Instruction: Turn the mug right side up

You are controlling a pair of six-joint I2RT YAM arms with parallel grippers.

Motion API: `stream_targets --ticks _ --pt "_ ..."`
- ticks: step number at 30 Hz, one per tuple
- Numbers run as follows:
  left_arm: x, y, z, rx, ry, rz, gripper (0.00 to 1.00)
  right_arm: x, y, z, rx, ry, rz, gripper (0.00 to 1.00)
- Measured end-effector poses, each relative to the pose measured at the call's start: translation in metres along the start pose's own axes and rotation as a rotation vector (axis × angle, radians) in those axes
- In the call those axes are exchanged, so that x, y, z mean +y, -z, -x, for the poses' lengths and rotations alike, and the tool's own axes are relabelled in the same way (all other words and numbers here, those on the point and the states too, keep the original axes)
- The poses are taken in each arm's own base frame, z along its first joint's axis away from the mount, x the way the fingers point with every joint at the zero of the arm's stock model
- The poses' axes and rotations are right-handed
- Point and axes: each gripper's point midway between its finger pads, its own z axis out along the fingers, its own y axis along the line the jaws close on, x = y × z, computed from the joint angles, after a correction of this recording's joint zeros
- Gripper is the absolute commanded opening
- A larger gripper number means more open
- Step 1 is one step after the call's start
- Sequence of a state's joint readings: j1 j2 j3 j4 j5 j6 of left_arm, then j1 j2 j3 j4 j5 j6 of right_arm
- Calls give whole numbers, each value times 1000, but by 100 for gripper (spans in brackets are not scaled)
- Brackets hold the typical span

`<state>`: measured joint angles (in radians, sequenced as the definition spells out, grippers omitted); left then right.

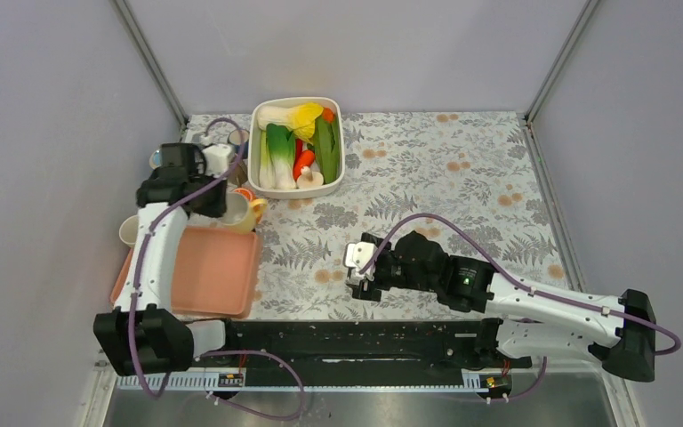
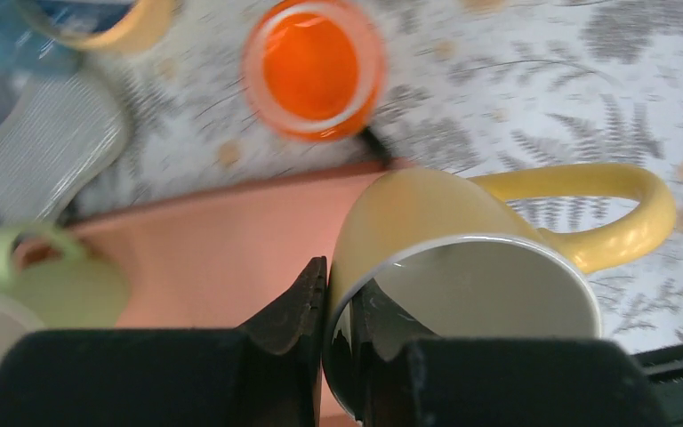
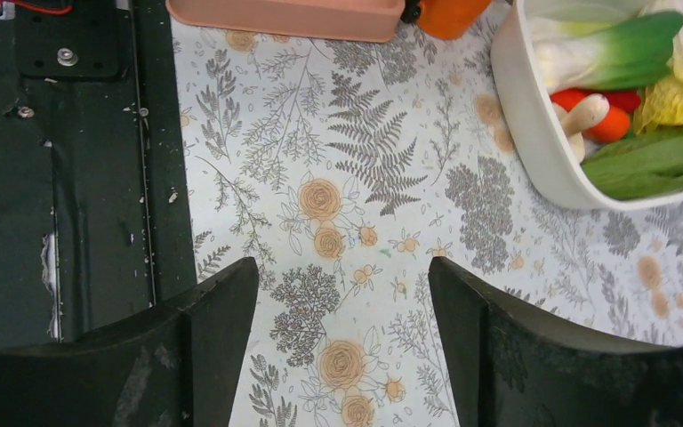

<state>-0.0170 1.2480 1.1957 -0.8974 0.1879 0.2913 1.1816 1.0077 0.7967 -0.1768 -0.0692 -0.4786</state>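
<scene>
at the left, the left gripper (image 2: 331,298) is clamped on the rim of the yellow mug (image 2: 462,258), one finger inside and one outside, by the far right corner of the pink tray (image 2: 222,240). mid-table, the right gripper (image 3: 342,302) hangs with jaws spread, holding nothing.

Left hand (image 2: 340,298) clamps rim of yellow mug (image 2: 427,213), pink tray (image 2: 204,249) behind

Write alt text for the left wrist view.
Left gripper clamps the rim of a yellow mug, one finger outside and one inside, its opening facing the camera and handle pointing right. Behind it lie a pink tray, an orange cup on the floral tablecloth and a green mug at the left.
</scene>
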Motion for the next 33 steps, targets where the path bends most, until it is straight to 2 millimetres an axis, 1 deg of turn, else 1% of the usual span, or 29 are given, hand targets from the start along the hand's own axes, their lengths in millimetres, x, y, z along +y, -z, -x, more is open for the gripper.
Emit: stream_targets --ticks 2,4,5,6,7,10,13,15,20,28,29,32,33 --pt "33 15 -12 -6 70 68 0 -4 0 -8 18 -55 -16 79" --pt "69 26 -31 6 148 146 0 -10 0 -13 29 -105 -37 79" --pt "81 29 -41 17 179 171 0 -12 -1 -14 30 -123 -47 79" --pt "88 28 -49 36 196 177 0 -15 -2 -15 30 -140 -55 79" --pt "102 31 -61 50 240 203 0 -16 -3 -15 28 -152 -62 79" --pt "120 28 -85 92 314 211 0 -17 -5 -16 26 -182 -68 79" --pt "130 21 -103 119 358 218 0 -16 -7 -17 19 -199 -70 79" --pt "134 15 -113 136 378 217 0 -14 -8 -21 24 -206 -68 79" --pt "142 4 -123 144 395 226 0 -13 -9 -23 23 -215 -68 79" --pt "166 -11 -139 163 448 244 0 -14 -9 -21 11 -217 -72 79" --pt "167 -13 -141 167 453 243 4 -14 -10 -21 10 -217 -72 80" --pt "170 -15 -142 167 463 242 26 -14 -10 -21 8 -217 -73 79" --pt "171 -15 -140 162 460 246 31 -14 -10 -21 6 -217 -74 79"
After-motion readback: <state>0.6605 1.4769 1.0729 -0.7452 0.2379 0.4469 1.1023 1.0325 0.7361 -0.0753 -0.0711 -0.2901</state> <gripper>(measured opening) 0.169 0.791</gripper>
